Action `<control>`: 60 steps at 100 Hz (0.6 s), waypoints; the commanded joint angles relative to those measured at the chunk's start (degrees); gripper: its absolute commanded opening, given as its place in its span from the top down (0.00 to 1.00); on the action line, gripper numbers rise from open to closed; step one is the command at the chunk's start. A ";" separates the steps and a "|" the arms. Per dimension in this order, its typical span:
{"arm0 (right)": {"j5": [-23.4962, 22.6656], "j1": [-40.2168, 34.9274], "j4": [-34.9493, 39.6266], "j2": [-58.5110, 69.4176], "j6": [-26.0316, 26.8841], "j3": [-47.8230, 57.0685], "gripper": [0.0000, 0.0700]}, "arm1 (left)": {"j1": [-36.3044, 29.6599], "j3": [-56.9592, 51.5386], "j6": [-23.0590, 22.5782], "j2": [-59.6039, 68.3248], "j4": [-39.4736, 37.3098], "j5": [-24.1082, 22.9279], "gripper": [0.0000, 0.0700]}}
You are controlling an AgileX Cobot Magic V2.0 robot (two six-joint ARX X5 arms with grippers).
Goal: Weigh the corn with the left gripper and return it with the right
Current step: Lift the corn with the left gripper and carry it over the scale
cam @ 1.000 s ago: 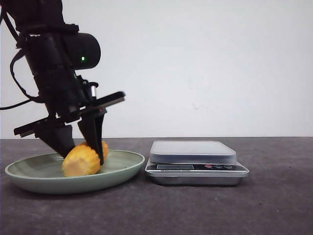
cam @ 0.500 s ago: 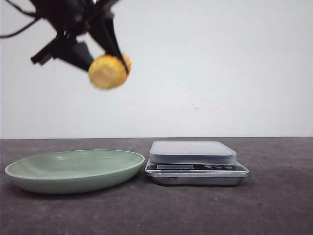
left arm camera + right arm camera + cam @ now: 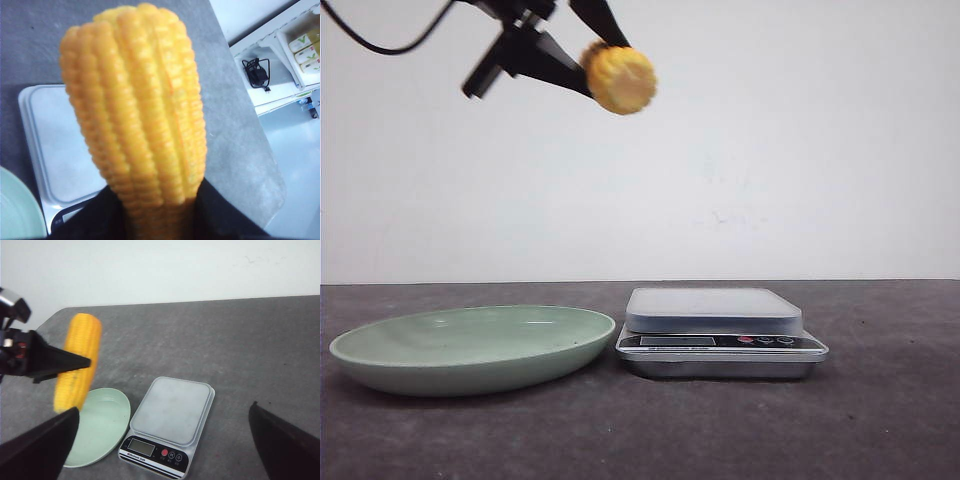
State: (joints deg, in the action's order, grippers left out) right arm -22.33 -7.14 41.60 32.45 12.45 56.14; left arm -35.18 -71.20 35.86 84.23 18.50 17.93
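A pale green shallow plate sits at the lower left of the frame on a dark grey table. Just beside it, right of centre, stands a silver kitchen scale with a flat platform, a small display and round buttons along its front. Behind them rises a plain white wall.

The only readable text is small lettering on the scale's front. The kitchen scale has a blank display and labelled buttons beside it; distant shelf boxes show only an illegible green mark.
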 commanded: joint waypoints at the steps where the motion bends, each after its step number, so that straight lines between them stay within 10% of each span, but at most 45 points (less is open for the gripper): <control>1: -0.11 -0.22 -0.37 0.37 0.68 0.55 0.02 | -0.79 -4.76 0.17 3.72 1.09 -0.02 0.99; 26: -0.09 -0.22 -0.26 0.37 0.81 0.55 0.02 | -1.60 -23.82 -8.13 19.08 15.02 -1.70 0.99; 60: 0.74 -0.22 1.84 0.37 0.81 0.52 0.02 | -2.01 -34.27 -8.22 36.61 25.70 -2.25 0.99</control>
State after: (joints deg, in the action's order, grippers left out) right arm -22.13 -7.14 43.62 32.45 12.47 56.14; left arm -36.38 -103.81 28.40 117.80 43.57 15.38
